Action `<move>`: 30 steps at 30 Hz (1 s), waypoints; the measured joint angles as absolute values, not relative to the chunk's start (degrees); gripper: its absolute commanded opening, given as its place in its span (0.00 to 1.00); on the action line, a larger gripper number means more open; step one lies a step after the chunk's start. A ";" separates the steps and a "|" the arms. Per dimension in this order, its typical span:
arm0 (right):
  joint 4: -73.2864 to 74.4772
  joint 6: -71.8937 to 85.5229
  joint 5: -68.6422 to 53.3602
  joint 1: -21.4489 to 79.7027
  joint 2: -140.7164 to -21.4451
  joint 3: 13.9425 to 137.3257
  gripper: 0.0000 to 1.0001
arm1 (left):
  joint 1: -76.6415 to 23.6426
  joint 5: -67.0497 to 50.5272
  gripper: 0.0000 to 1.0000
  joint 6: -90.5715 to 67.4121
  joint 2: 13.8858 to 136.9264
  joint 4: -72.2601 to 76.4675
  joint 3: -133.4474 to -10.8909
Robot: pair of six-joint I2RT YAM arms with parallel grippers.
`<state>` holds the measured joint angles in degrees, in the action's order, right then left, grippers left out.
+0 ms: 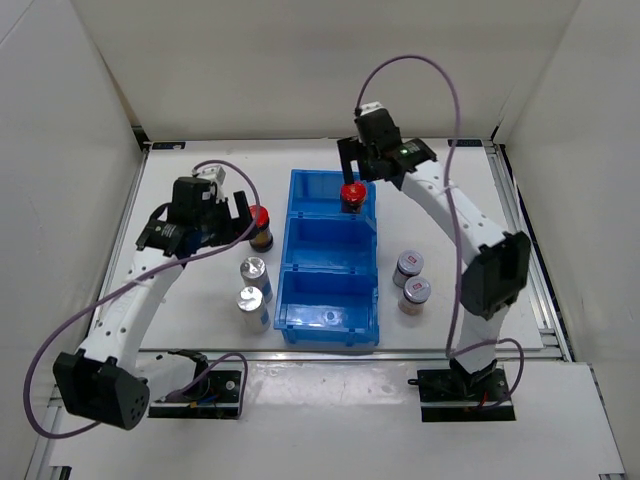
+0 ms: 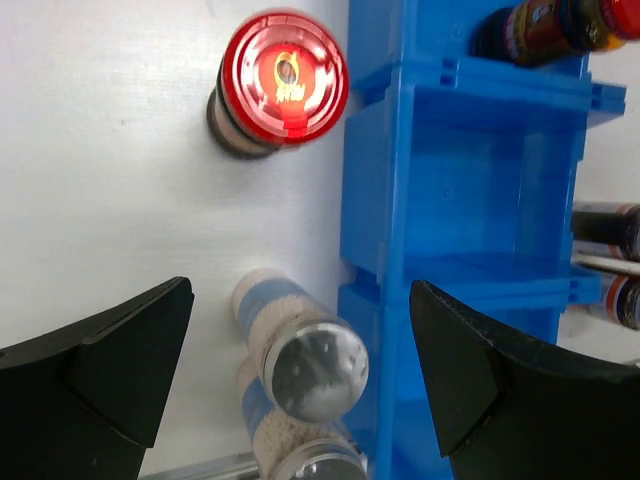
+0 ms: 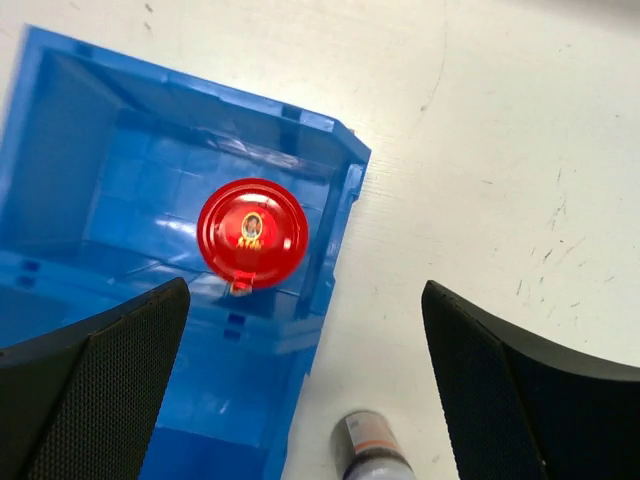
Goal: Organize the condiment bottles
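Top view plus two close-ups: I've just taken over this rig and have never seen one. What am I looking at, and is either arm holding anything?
The top view looks down from behind two robot arms; each close-up comes from a camera on one wrist, its black fingers at the lower corners. On the table sits a blue bin with three compartments. One red-capped bottle stands in the far compartment, below the open right gripper. The other red-capped bottle stands left of the bin, by the open left gripper. Two silver-capped bottles stand along the bin's left side, two grey-lidded bottles on its right. Nothing is held.
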<state>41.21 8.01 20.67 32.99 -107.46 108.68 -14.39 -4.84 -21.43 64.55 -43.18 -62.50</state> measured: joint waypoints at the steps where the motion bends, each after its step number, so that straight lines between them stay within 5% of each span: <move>1: 41.08 8.54 20.56 32.62 -105.30 107.74 1.00 | -14.39 -4.84 1.00 -21.21 65.87 -42.98 -63.64; 23: 38.76 10.90 -3.31 18.20 -75.24 77.21 1.00 | -14.39 -2.02 1.00 -15.09 94.54 -33.87 -74.67; 30: 38.63 9.96 -3.88 15.73 -74.28 74.70 1.00 | -14.48 -2.94 0.64 -14.46 95.48 -32.32 -74.81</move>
<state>38.63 9.96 -3.88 15.73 -74.28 74.70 -14.48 -2.94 -14.46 95.48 -32.32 -74.81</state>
